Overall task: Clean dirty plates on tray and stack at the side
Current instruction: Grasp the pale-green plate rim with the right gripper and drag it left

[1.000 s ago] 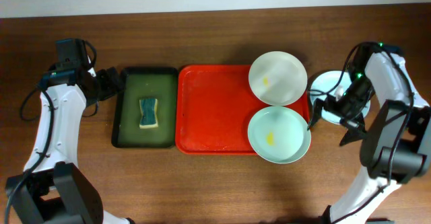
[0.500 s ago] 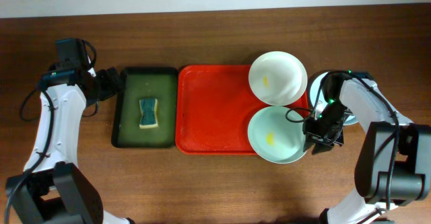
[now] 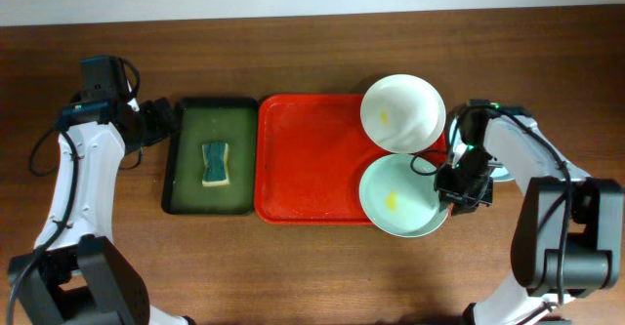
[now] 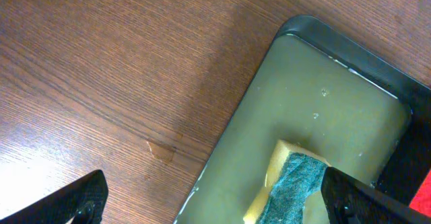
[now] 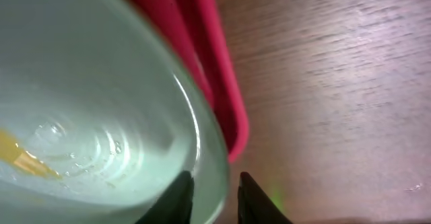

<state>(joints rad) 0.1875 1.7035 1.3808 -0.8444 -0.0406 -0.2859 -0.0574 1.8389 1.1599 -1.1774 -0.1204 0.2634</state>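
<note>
On the right end of the red tray [image 3: 312,169] lie two plates: a white plate [image 3: 402,112] at the back and a pale green plate [image 3: 400,196] in front, each with a small yellow smear. My right gripper [image 3: 451,190] is closing on the green plate's right rim. In the right wrist view its fingers [image 5: 214,183] stand astride that rim [image 5: 209,157], one inside and one outside, just past the tray's edge [image 5: 225,96]. A pale blue plate [image 3: 499,173] lies on the table right of the tray, mostly under the right arm. My left gripper [image 4: 212,197] hangs open, holding nothing.
A narrower dark green tray [image 3: 210,130] holding liquid and a yellow-and-teal sponge [image 3: 215,163] stands left of the red tray. The left gripper hovers over its left rim [image 4: 222,157], with the sponge [image 4: 289,187] near one finger. Bare wood lies around both trays.
The right gripper moved left from beside the pale blue plate to the green plate's right rim and began closing on it. The left arm has not moved.
</note>
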